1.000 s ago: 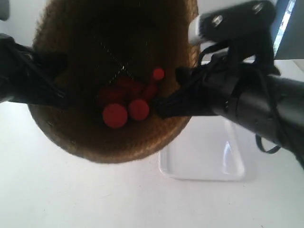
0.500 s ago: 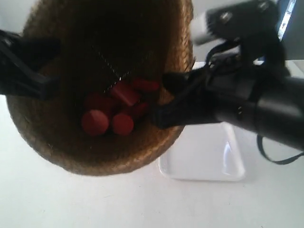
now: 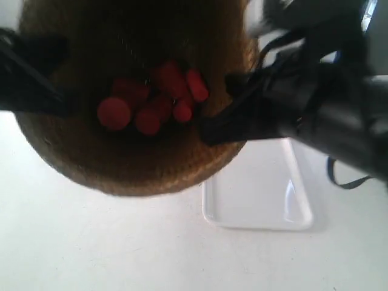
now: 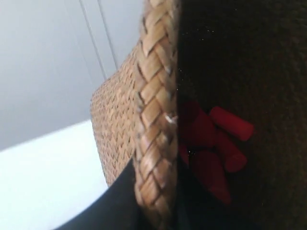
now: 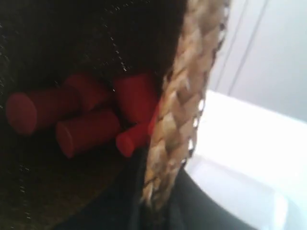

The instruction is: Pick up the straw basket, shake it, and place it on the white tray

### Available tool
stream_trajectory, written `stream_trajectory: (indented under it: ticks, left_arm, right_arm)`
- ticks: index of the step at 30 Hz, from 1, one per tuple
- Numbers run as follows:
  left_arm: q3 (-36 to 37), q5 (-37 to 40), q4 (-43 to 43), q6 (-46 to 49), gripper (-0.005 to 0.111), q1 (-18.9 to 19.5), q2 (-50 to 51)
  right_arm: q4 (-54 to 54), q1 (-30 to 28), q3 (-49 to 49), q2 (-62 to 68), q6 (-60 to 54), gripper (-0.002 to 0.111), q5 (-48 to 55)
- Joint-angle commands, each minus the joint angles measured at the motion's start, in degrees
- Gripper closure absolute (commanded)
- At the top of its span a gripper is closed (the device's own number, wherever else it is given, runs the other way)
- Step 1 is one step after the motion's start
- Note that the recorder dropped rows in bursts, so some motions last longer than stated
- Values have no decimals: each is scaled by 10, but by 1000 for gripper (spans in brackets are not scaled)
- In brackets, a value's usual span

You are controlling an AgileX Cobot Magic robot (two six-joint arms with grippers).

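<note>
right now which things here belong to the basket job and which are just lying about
In the job: straw basket, held up; white tray, on the table; left gripper and right gripper, each clamped on the basket's rim.
Just there: red cylinders loose inside the basket; white tabletop.

— What else was in view?
— A bunch of red pegs (image 3: 151, 103). They were short cylinders lying on their sides in a loose heap, most of them touching.
— How many?
— Six or so. They overlapped and were blurred, so I couldn't count for sure. One end peg (image 3: 113, 113) showed its flat round face.
— And around them?
— A plain white table (image 3: 91, 248) lay below, and behind stood a pale grey wall (image 4: 43, 62) with thin upright seams.
</note>
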Motion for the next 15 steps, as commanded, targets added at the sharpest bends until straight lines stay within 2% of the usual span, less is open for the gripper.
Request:
stream_trajectory:
  ticks: [1,3,4,6,7,8,9,11,12,13,15]
  left_arm:
    - [-27,55,-29,57,107,-32,-46]
    - [-5,12,14,11,107,-26,-48]
    - [23,10,42,-51,107,-3,-12]
    - [9,73,-18,-36,107,-1,-7]
    - [-10,121,-29,17,107,-14,-40]
    - [-14,134,-29,35,107,-17,-59]
    - [-8,99,-22,22,107,-12,-61]
    - [22,25,20,-74,107,21,0]
    - [22,33,1,-67,107,32,14]
    - [5,75,-29,-11,107,26,9]
    - [-7,101,-29,6,107,3,-28]
  right_arm:
    - [-13,33,-10,-50,-24,108,111]
    - [-29,28,-3,-43,-22,108,51]
    - [-43,2,8,12,-13,108,1]
    - [-13,-6,-2,28,-37,108,24]
    - [-13,18,-8,-18,-25,108,89]
    - [-13,28,-14,-48,-19,108,139]
    - [-13,30,-17,-58,-14,108,146]
    - [-36,11,-3,19,-12,108,29]
    - [-26,-2,-5,52,-16,108,6]
    - [-13,0,-15,53,-30,108,30]
    - [-13,18,-20,3,-27,108,107]
